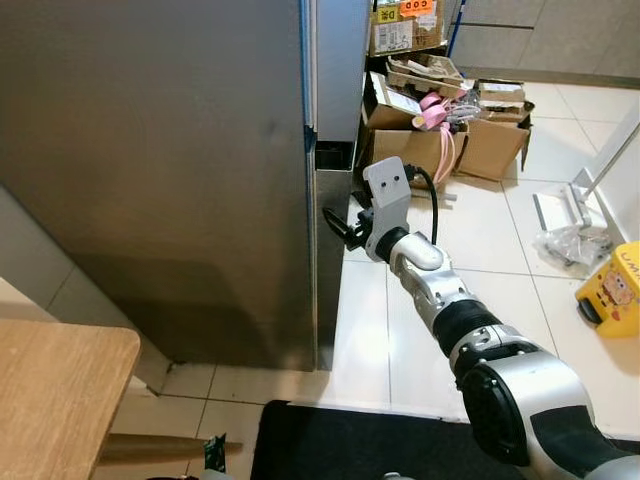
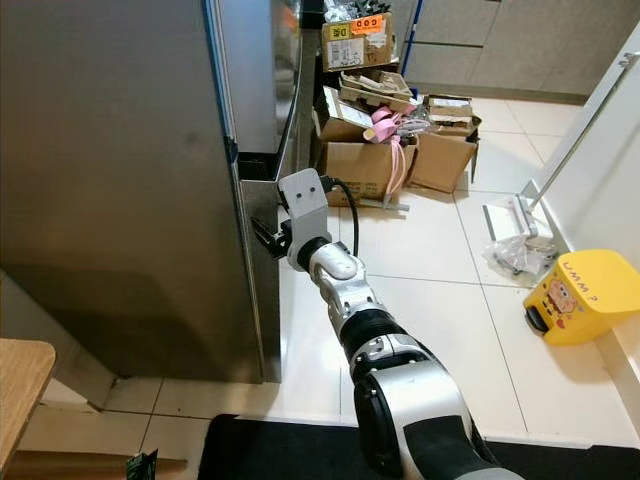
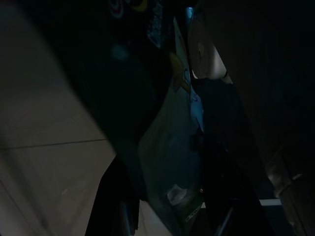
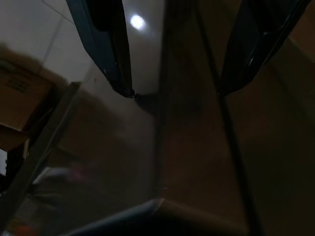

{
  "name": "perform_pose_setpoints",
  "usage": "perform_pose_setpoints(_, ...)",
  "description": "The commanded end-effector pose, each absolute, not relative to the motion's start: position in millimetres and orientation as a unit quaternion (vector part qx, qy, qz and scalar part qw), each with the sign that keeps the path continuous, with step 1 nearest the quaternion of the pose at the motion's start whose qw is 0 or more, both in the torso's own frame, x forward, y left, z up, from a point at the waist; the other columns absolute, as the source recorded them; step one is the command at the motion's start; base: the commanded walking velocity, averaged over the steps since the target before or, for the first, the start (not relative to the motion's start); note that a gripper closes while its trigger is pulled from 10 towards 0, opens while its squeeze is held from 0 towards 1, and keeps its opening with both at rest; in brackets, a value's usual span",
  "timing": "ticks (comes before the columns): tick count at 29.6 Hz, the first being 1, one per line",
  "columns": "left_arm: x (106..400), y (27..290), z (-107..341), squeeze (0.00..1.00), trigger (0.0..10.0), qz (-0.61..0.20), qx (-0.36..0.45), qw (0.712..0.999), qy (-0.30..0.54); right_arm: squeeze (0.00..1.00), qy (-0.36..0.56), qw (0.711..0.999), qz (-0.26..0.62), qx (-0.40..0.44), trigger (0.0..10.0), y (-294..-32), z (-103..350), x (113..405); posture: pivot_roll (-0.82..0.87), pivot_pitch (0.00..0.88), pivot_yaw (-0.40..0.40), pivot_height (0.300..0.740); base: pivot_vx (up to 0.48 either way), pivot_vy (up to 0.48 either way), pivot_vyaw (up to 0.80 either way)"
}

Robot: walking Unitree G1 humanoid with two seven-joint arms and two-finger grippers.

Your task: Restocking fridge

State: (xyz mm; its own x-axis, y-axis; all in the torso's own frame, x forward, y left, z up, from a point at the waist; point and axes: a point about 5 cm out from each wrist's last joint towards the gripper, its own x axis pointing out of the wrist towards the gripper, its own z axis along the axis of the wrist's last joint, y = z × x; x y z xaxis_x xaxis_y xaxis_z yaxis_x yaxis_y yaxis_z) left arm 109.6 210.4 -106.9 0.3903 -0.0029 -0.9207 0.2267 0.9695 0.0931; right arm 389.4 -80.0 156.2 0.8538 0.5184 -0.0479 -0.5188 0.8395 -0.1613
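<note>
the stainless steel fridge [image 1: 170, 170] is standing closed and taking up the whole 9 to 12 o'clock part of the head views, its doors shut and its side edge running down toward 6 o'clock. the right gripper [image 1: 335, 225] is reaching out from the silver right arm [image 1: 440, 295] at 5 o'clock and is sitting at the middle of the frame, right against the fridge's door edge, just below the dark gap between the upper and lower doors. in the right wrist view its two black fingers [image 4: 106, 44] are standing apart, open, with the vertical door edge lying between them and nothing gripped; whether they are touching the metal cannot be told. at 12 to 1 o'clock, beyond the gripper, a heap of cardboard boxes [image 1: 470, 135] is lying on the white tiled floor [image 1: 480, 225], with something pink [image 1: 435, 110] draped over it. at 3 o'clock a yellow box [image 1: 612, 288] is sitting near a crumpled clear plastic bag [image 1: 568, 245]. at 7 o'clock a wooden table [image 1: 55, 400] corner is showing, and at 6 o'clock a dark mat [image 1: 350, 445] is lying on the floor. the left wrist view is very dark; a pale printed package [image 3: 172, 162] is showing between dim shapes, and i cannot tell how the left gripper is standing.
</note>
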Motion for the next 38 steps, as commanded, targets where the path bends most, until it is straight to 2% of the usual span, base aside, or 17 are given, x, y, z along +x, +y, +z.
perform_pose_setpoints(1, 110, 193, -109, 0.0, 10.0, -0.085, 0.081, 0.831, 0.545, 0.0, 0.064, 0.962, 0.247, -0.099, 10.0, -99, 125, 382, 0.05, 0.114, -0.09, 0.74, 0.0, 0.0, 0.0)
perform_pose_setpoints(2, 112, 192, -109, 0.0, 10.0, -0.084, 0.082, 0.831, 0.544, 0.0, 0.087, 0.965, 0.225, -0.105, 10.0, -113, 114, 379, 0.05, 0.104, -0.095, 0.74, 0.0, 0.0, 0.0)
perform_pose_setpoints(4, 112, 192, -109, 0.0, 10.0, -0.084, 0.082, 0.831, 0.544, 0.0, 0.087, 0.965, 0.225, -0.105, 10.0, -113, 114, 379, 0.05, 0.104, -0.095, 0.74, 0.0, 0.0, 0.0)
perform_pose_setpoints(6, 113, 191, -109, 0.0, 10.0, -0.081, 0.08, 0.832, 0.542, 0.0, 0.115, 0.969, 0.19, -0.107, 10.0, -133, 101, 374, 0.05, 0.098, -0.097, 0.74, 0.0, 0.0, 0.0)
perform_pose_setpoints(8, 115, 189, -109, 0.0, 10.0, -0.078, 0.077, 0.834, 0.541, 0.0, 0.175, 0.971, 0.126, -0.103, 10.0, -173, 71, 357, 0.05, 0.072, -0.093, 0.74, 0.0, 0.0, 0.0)
perform_pose_setpoints(10, 115, 189, -109, 0.0, 10.0, -0.078, 0.077, 0.834, 0.541, 0.0, 0.175, 0.971, 0.126, -0.103, 10.0, -173, 71, 357, 0.05, 0.072, -0.093, 0.74, 0.0, 0.0, 0.0)
perform_pose_setpoints(11, 114, 188, -109, 0.0, 10.0, -0.079, 0.077, 0.833, 0.543, 0.0, 0.204, 0.97, 0.093, -0.093, 10.0, -192, 56, 345, 0.04, 0.06, -0.086, 0.74, 0.0, 0.0, 0.0)
perform_pose_setpoints(12, 114, 188, -109, 0.0, 10.0, -0.079, 0.077, 0.833, 0.543, 0.0, 0.204, 0.97, 0.093, -0.093, 10.0, -192, 56, 345, 0.04, 0.06, -0.086, 0.74, 0.0, 0.0, 0.0)
perform_pose_setpoints(14, 112, 189, -110, 0.0, 10.0, -0.082, 0.082, 0.828, 0.548, 0.0, 0.27, 0.959, 0.027, -0.086, 10.0, -228, 23, 312, 0.02, 0.034, -0.073, 0.74, 0.0, 0.0, 0.0)
perform_pose_setpoints(18, 113, 191, -109, 0.0, 10.0, -0.084, 0.086, 0.826, 0.55, 0.0, 0.32, 0.943, -0.016, -0.085, 10.0, -249, 0, 284, 0.0, 0.019, -0.071, 0.74, 0.0, 0.0, 0.0)
perform_pose_setpoints(19, 115, 192, -109, 0.0, 10.0, -0.084, 0.089, 0.826, 0.55, 0.0, 0.351, 0.933, -0.04, -0.076, 10.0, -260, -13, 265, -0.01, 0.005, -0.07, 0.74, 0.0, 0.0, 0.0)
perform_pose_setpoints(22, 117, 192, -108, 0.0, 10.0, -0.086, 0.09, 0.826, 0.55, 0.0, 0.382, 0.919, -0.059, -0.072, 10.0, -269, -26, 245, -0.01, 0.0, -0.07, 0.74, 0.0, 0.0, 0.0)
perform_pose_setpoints(24, 121, 191, -107, 0.0, 10.0, -0.087, 0.083, 0.827, 0.549, 0.0, 0.449, 0.887, -0.084, -0.066, 10.0, -282, -52, 199, -0.04, 0.0, -0.064, 0.74, 0.0, -0.152, 0.0)
perform_pose_setpoints(26, 121, 191, -107, 0.0, 10.0, -0.087, 0.083, 0.827, 0.549, 0.0, 0.449, 0.887, -0.084, -0.066, 10.0, -282, -52, 199, -0.04, 0.0, -0.064, 0.74, 0.0, -0.304, 0.0)
perform_pose_setpoints(28, 122, 188, -108, 0.0, 10.0, -0.092, 0.078, 0.826, 0.551, 0.0, 0.496, 0.86, -0.088, -0.077, 10.0, -285, -68, 164, -0.05, 0.0, -0.062, 0.74, 0.0, -0.386, 0.0)
perform_pose_setpoints(32, 126, 182, -107, 0.0, 10.0, -0.1, 0.078, 0.826, 0.55, 0.0, 0.533, 0.839, -0.084, -0.077, 10.0, -283, -80, 139, -0.07, 0.0, -0.06, 0.74, 0.0, -0.444, 0.0)
perform_pose_setpoints(38, 133, 177, -105, 0.0, 10.0, -0.105, 0.076, 0.829, 0.544, 0.0, 0.542, 0.833, -0.082, -0.078, 10.0, -281, -82, 133, -0.08, 0.0, -0.056, 0.74, 0.0, -0.465, 0.0)
